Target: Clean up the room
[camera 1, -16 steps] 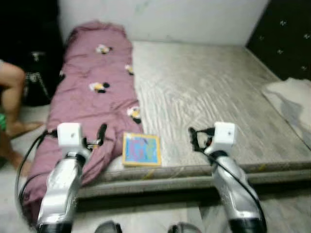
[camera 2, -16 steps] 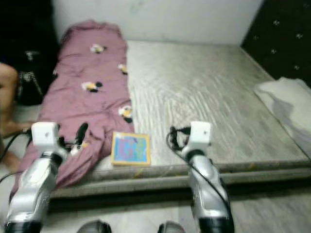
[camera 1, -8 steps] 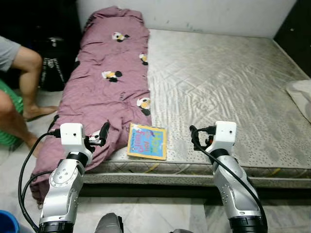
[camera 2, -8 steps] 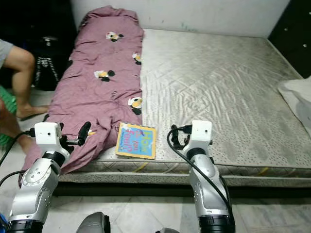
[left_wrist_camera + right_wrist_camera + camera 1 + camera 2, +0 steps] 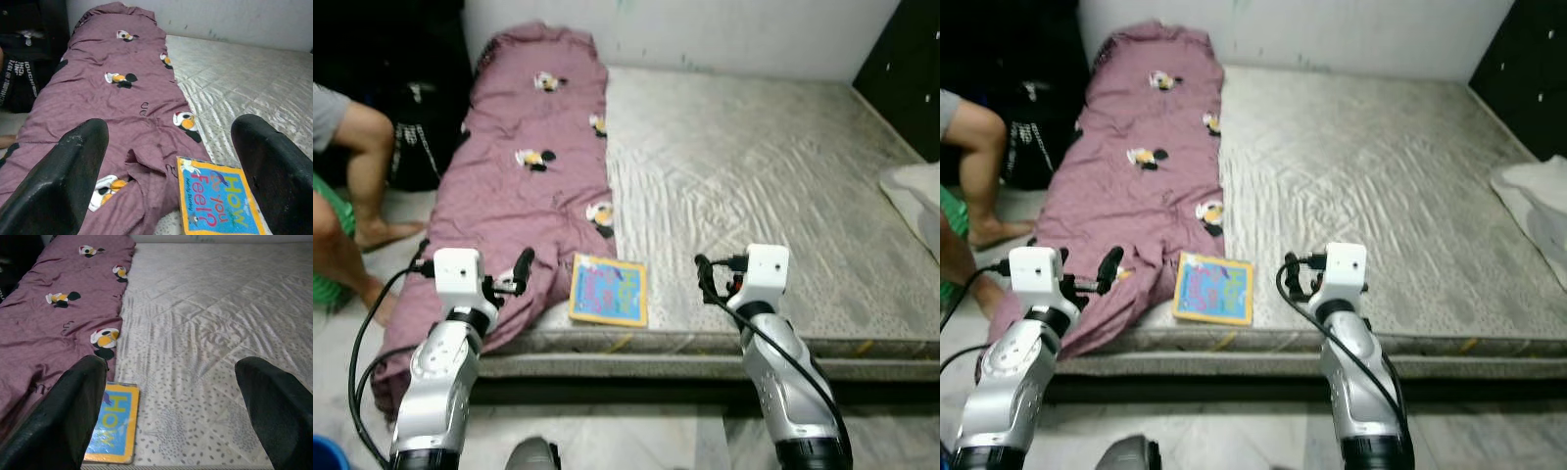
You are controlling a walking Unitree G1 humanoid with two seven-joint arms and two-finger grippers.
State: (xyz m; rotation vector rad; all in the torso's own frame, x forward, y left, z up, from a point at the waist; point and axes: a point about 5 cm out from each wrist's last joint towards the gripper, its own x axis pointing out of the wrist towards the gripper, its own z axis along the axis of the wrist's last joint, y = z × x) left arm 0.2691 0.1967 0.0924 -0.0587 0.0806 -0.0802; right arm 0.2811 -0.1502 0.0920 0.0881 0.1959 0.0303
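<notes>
A picture book [image 5: 607, 290] with a yellow border and blue cover lies flat near the front edge of the grey mattress [image 5: 764, 166]. A purple blanket [image 5: 524, 166] with cartoon prints runs along the mattress's left side and spills over the front corner. My left gripper [image 5: 516, 273] hovers open over the blanket's front end, left of the book [image 5: 220, 203]. My right gripper [image 5: 704, 280] hovers open over the mattress, right of the book [image 5: 113, 423]. Both grippers hold nothing.
A person's bare legs [image 5: 352, 157] are on the floor left of the bed, beside a black bag [image 5: 421, 137]. A white cloth [image 5: 913, 191] lies at the mattress's right edge. A dark wall panel [image 5: 911, 69] stands at the far right.
The whole picture has shifted a little as the camera moved. Both arms keep the same pose, and the book and blanket lie where they were.
</notes>
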